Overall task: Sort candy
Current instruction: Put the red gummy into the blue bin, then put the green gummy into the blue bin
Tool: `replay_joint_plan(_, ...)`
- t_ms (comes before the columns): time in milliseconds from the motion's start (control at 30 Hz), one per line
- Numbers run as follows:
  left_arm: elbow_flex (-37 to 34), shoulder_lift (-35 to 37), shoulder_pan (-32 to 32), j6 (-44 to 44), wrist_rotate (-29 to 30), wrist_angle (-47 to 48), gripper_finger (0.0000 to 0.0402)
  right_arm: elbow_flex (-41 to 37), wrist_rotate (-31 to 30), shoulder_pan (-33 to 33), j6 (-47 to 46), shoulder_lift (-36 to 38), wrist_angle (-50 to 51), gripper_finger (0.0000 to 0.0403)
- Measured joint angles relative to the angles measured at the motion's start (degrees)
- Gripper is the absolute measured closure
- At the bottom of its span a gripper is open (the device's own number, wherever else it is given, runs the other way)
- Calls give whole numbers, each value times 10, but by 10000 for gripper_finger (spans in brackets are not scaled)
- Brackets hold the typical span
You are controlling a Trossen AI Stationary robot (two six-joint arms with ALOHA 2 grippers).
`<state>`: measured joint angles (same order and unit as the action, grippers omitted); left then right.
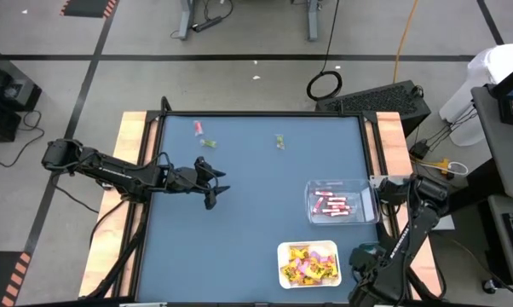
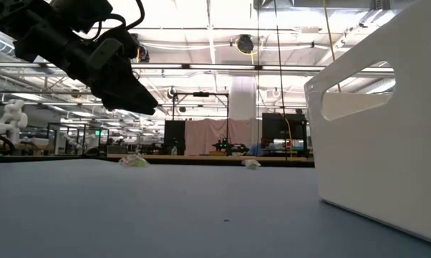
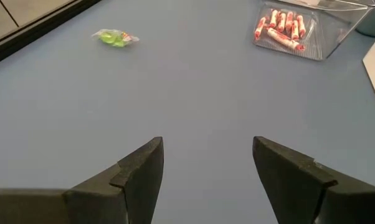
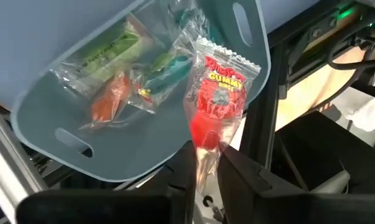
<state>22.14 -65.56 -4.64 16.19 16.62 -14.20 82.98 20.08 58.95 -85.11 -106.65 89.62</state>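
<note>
blue-grey matting covers the table [image 1: 239, 247], and the candy is spread over it in several spots. a clear tray [image 1: 337, 201] near the right edge holds thin pink-red sticks [image 3: 281, 28]. a white tray [image 1: 308, 263] at the near edge, toward the right corner, is filled with yellow packets [image 1: 306, 266] marked with pink. three loose pieces lie near the far edge: a pink-red stick [image 1: 198, 128], a green wrapped piece [image 1: 209, 143] just beside it, and another green piece [image 1: 279, 142] further toward the middle of that edge.

the left gripper [image 1: 214, 192] hangs above the table's left half, well apart from the loose pieces, its fingers [image 3: 141, 171] spread wide and holding nothing.

the right gripper [image 4: 206, 163] sits off the table's near right corner, its fingers clenched on a clear packet with a red gummy sweet [image 4: 215, 106]. just behind it a teal tray [image 4: 63, 143] carries a few more clear-wrapped sweets in green, orange and teal.
</note>
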Motion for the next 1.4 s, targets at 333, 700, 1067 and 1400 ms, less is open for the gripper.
replay_joint_plan(333, 0, 0, 0, 0, 0, -4, 152, -4, -1, 16, -27, 0, -9, 296)
replay_joint_plan(700, 0, 0, 0, 0, 0, -4, 152, -1, 11, 15, -42, 20, -1, 241)
replay_joint_plan(1067, 0, 0, 0, -1, 0, -23, 152, 53, -176, -1, -178, 72, 4, 256)
replay_joint_plan(1400, 0, 0, 0, -10, 1, -37, 152, 53, -437, -129, -92, 81, 3, 266)
